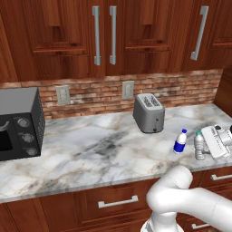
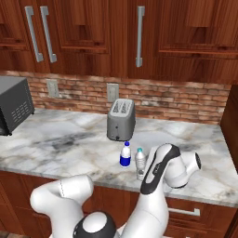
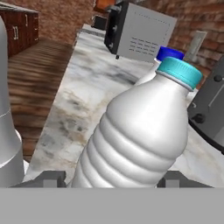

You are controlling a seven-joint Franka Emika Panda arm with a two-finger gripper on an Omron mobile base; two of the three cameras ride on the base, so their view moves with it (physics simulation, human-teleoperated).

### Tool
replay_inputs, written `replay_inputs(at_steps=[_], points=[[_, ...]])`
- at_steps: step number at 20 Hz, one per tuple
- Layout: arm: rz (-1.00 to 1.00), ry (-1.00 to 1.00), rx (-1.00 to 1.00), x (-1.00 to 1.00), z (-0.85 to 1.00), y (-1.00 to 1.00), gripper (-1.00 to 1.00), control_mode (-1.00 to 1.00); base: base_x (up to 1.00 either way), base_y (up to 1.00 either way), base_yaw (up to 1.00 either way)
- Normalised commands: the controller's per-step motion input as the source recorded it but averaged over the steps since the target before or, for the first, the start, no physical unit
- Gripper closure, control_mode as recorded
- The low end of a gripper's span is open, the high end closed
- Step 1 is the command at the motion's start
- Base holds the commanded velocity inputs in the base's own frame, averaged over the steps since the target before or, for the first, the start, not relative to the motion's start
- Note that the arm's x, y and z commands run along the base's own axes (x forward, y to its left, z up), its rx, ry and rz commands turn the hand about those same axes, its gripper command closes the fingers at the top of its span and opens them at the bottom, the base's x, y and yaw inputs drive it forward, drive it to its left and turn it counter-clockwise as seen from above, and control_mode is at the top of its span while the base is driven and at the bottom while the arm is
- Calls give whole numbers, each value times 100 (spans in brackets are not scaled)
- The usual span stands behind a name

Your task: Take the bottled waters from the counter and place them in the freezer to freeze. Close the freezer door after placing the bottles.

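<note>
Two bottled waters stand upright on the counter point(image 1: 90, 145), near its front edge and in front of the toaster point(image 1: 148, 113). The left bottle point(image 1: 180, 142) carries a blue cap and a blue label band; no writing on the band can be read. The right bottle point(image 1: 199, 145) has a teal cap and a ribbed, pale body with no legible label. They stand just beside each other.

The gripper point(image 3: 111, 178) comes in from the right, level with the counter, its dark finger tips point(image 3: 48, 178) on either side of the teal-capped bottle's base, close to its sides. Whether the jaws press the bottle cannot be told.

Left of the bottles the marble lies open as far as the microwave point(image 1: 18, 123).
</note>
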Motion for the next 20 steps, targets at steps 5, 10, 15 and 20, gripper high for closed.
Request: replay_inputs(at_steps=[5, 10, 15, 20], points=[[0, -12, 0, -29, 19, 0, 100, -100, 0, 0, 0], [-2, -26, 0, -52, 80, 0, 100, -100, 0, 0, 0], [-5, -16, 0, -14, 81, 0, 100, -100, 0, 0, 0], [-8, -20, 0, -30, 65, 6, 100, -100, 0, 0, 0]])
